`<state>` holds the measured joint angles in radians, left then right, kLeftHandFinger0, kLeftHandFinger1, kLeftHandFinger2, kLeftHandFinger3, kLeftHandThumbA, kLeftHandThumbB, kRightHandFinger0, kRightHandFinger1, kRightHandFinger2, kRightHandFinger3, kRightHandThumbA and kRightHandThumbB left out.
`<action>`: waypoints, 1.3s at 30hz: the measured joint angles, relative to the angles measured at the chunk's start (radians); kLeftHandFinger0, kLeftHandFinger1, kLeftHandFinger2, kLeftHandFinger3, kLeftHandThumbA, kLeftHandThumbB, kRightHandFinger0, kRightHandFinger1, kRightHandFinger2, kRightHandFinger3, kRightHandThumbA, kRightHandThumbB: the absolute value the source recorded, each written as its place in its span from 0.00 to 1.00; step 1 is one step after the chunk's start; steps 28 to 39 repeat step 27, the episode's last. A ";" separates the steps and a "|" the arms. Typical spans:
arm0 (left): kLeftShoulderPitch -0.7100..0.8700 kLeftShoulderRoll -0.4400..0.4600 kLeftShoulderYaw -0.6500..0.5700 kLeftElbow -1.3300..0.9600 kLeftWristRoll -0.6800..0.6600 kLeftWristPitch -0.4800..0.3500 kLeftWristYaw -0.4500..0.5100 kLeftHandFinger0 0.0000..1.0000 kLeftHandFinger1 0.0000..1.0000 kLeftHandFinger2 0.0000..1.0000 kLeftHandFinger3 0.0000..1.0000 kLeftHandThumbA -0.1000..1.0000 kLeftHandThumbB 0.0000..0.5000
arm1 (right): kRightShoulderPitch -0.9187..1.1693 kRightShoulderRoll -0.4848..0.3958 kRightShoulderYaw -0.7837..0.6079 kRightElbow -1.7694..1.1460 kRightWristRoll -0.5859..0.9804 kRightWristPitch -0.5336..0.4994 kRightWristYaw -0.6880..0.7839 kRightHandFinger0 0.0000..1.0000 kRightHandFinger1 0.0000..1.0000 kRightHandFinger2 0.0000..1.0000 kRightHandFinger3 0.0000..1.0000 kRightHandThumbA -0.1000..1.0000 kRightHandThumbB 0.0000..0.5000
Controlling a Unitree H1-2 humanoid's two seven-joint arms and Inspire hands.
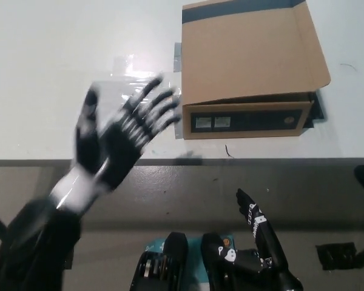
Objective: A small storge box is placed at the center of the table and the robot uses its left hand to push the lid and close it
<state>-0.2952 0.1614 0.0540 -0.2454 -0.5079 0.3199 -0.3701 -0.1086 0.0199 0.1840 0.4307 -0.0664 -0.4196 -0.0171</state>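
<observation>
A small box (249,121) with a dark front wall and white labels stands on the white table (60,48), right of centre. Its brown cardboard lid (249,60) lies slightly ajar over the box, with the front edge overhanging slightly. My left hand (118,136) is motion-blurred over the table's front edge, left of the box and apart from it. It is open, fingers spread, holding nothing. My black right hand (261,239) rests below the table edge at the bottom, fingers extended and empty.
A glossy transparent patch (124,85) lies on the table left of the box. The table's front edge (230,161) runs across the middle of the picture. A small dark mark (229,151) sits in front of the box.
</observation>
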 measured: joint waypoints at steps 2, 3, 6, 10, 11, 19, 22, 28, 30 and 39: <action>0.075 0.025 -0.003 -0.003 0.046 -0.036 0.001 1.00 1.00 1.00 1.00 1.00 0.59 | 0.000 -0.001 0.000 0.000 0.000 0.000 0.000 1.00 1.00 1.00 1.00 1.00 0.63; 0.100 0.035 -0.005 -0.001 0.068 -0.053 0.001 1.00 1.00 1.00 1.00 1.00 0.56 | 0.000 -0.002 0.000 0.000 0.000 0.000 0.000 1.00 1.00 1.00 1.00 1.00 0.63; 0.165 0.053 -0.011 0.023 0.121 -0.100 0.003 1.00 1.00 1.00 1.00 1.00 0.49 | 0.000 -0.001 -0.001 0.000 0.000 0.000 0.000 1.00 1.00 1.00 1.00 1.00 0.68; 0.211 0.057 -0.019 0.093 0.180 -0.161 0.006 1.00 1.00 1.00 1.00 1.00 0.52 | 0.000 -0.002 -0.001 0.000 0.000 0.000 -0.002 1.00 1.00 1.00 1.00 1.00 0.68; 0.215 0.057 -0.021 0.110 0.196 -0.176 0.007 1.00 1.00 1.00 1.00 1.00 0.52 | 0.000 -0.002 -0.001 0.000 0.000 0.000 -0.003 1.00 1.00 1.00 1.00 1.00 0.68; 0.215 0.078 -0.045 0.269 0.344 -0.307 0.047 1.00 1.00 1.00 1.00 1.00 0.51 | -0.001 -0.002 -0.002 0.000 0.000 0.000 -0.009 1.00 1.00 1.00 1.00 1.00 0.70; 0.211 0.092 -0.055 0.322 0.403 -0.351 0.069 1.00 1.00 1.00 1.00 1.00 0.49 | -0.001 -0.001 -0.002 0.000 0.000 0.000 -0.011 1.00 1.00 1.00 1.00 1.00 0.69; 0.201 0.115 -0.074 0.411 0.494 -0.423 0.103 1.00 1.00 1.00 1.00 1.00 0.45 | -0.004 -0.001 -0.002 0.000 -0.001 0.000 -0.015 1.00 1.00 1.00 1.00 1.00 0.69; 0.201 0.115 -0.074 0.411 0.494 -0.423 0.103 1.00 1.00 1.00 1.00 1.00 0.45 | -0.004 -0.001 -0.002 0.000 -0.001 0.000 -0.015 1.00 1.00 1.00 1.00 1.00 0.69; 0.201 0.115 -0.074 0.411 0.494 -0.423 0.103 1.00 1.00 1.00 1.00 1.00 0.45 | -0.004 -0.001 -0.002 0.000 -0.001 0.000 -0.015 1.00 1.00 1.00 1.00 1.00 0.69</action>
